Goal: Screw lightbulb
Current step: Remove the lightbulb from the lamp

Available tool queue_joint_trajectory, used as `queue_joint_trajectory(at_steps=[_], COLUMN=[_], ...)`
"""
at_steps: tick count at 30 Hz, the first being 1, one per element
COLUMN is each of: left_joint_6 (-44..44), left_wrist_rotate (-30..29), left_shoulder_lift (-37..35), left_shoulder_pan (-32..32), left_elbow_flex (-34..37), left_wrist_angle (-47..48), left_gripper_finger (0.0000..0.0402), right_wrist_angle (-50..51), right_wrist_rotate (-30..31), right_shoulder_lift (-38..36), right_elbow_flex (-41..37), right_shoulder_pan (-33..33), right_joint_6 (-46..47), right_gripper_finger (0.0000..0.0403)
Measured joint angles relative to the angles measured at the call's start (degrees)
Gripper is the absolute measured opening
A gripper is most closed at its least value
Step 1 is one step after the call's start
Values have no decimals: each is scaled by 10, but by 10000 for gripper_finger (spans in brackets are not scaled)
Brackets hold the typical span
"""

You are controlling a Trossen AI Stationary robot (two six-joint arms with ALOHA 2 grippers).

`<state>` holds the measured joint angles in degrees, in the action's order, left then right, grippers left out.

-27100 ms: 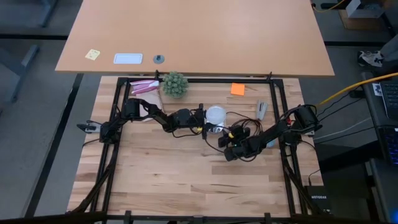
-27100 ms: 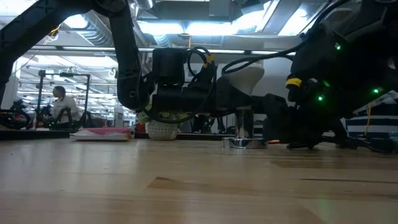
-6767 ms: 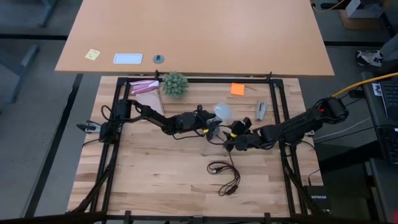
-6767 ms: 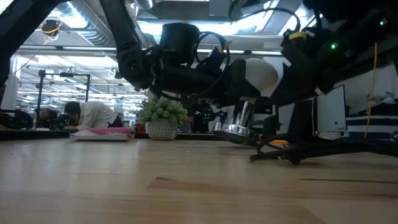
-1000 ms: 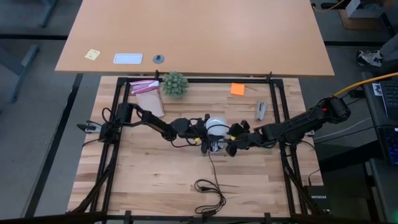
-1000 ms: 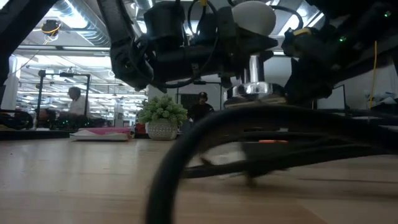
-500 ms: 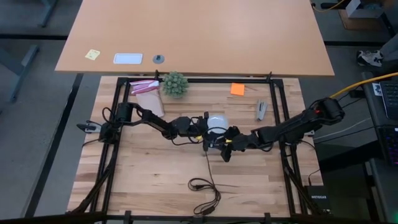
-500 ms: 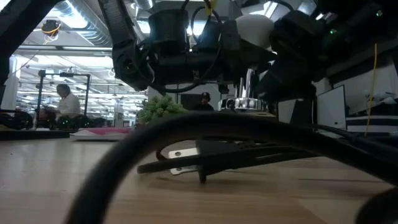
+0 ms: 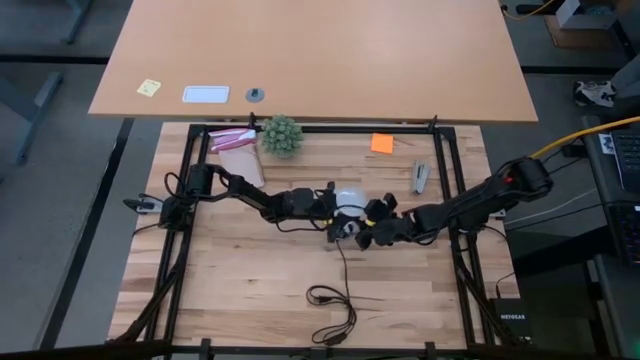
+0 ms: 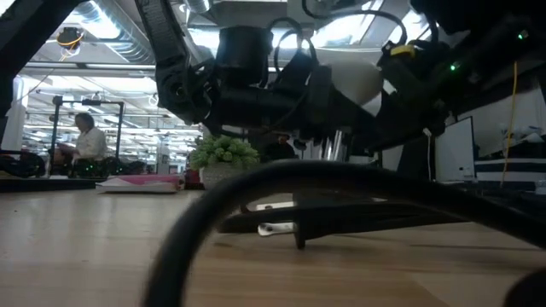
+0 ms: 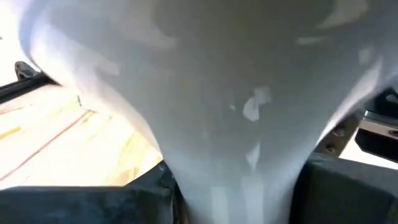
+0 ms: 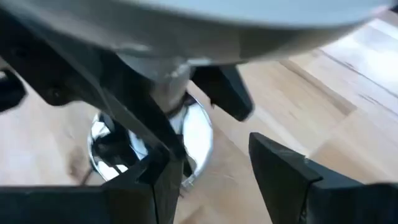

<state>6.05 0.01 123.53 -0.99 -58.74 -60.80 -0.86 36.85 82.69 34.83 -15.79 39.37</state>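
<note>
One camera looks straight down on the tabletop [image 9: 250, 290]; another sits level with it; both wrist cameras crowd the lightbulb [image 11: 205, 93].

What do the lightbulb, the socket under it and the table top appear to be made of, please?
The lightbulb: glossy opaque white glass or plastic, with bright highlights and no clear view inside; which of the two cannot be told. The socket: probably polished metal, silvery with mirror-like reflections. The table top: light wood in joined planks, with visible grain and seams, and a smooth, low-gloss finish.
</note>
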Motion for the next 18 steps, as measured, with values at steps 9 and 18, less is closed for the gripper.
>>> queue_joint_trajectory(at_steps=[9,18], left_joint_6=[0,-6], left_wrist_rotate=[-3,-1], left_shoulder_lift=[0,0], left_shoulder_pan=[-1,-2], left_elbow_flex=[2,0], left_wrist_angle=[16,15], left_gripper_finger=[143,145], right_wrist_angle=[-54,-90], right_wrist_rotate=[31,7], right_shoulder_lift=[82,145], right_elbow_flex=[2,1], right_shoulder_pan=[-1,1], right_joint_6=[10,15], right_gripper_finger=[188,188])
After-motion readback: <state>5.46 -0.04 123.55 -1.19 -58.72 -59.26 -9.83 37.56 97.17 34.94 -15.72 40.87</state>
